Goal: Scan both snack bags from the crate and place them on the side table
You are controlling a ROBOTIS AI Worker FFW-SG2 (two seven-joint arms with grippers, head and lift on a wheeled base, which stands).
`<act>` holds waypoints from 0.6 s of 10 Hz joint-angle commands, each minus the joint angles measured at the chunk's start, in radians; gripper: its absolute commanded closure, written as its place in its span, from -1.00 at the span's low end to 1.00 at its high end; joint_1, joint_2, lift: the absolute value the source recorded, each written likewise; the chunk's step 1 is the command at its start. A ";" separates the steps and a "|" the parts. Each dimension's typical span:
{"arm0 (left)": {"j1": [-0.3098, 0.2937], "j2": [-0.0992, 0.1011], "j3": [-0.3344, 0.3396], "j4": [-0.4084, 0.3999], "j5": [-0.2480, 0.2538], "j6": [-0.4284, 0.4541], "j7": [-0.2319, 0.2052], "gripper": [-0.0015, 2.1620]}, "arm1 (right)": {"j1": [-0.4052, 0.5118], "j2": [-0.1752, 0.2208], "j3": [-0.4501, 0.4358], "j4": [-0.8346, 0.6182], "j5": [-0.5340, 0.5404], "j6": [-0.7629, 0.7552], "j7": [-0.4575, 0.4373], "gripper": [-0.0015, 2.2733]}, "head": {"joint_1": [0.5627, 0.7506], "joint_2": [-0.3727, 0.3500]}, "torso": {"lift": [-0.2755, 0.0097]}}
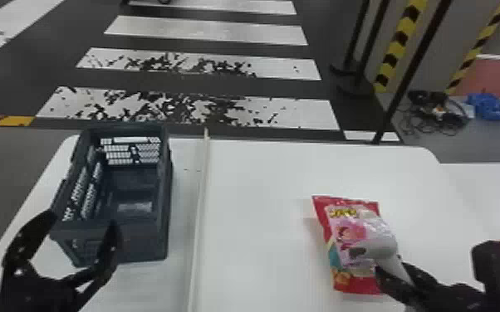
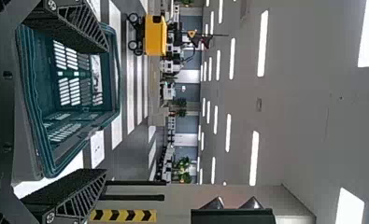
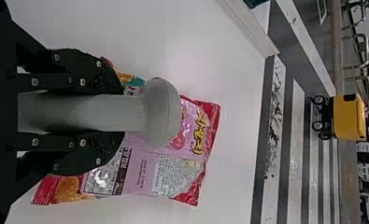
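have a glossy, crinkled bag (image 1: 346, 232) lying on the smooth white table (image 1: 261, 249), pink between red ends, roughly rectangular, long axis running away from the robot, far end slanting left. hold a smooth grey scanner (image 1: 382, 244) over it, round head out, by the handle, clamped between the fingers of the right gripper (image 1: 394, 269). farther left, past a thin pale strip (image 1: 199, 207), keep the left gripper (image 1: 82, 220), fingers apart, at the near end of a stiff, latticed crate (image 1: 164, 207).
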 commanded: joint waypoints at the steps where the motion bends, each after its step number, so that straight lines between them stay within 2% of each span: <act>1: 0.001 -0.001 0.001 -0.002 0.000 -0.001 0.000 -0.92 | -0.012 0.002 -0.044 -0.012 -0.048 -0.002 -0.001 0.97 | 0.41 -0.20 | 0.24; 3: 0.001 0.001 0.003 -0.002 0.000 -0.001 0.000 -0.92 | -0.062 0.002 -0.119 0.002 -0.059 -0.023 -0.005 0.97 | 0.41 -0.26 | 0.24; 6: 0.001 -0.001 0.000 0.000 0.000 -0.001 0.000 -0.92 | -0.193 0.002 -0.252 0.142 -0.057 -0.100 -0.001 0.97 | 0.41 -0.53 | 0.24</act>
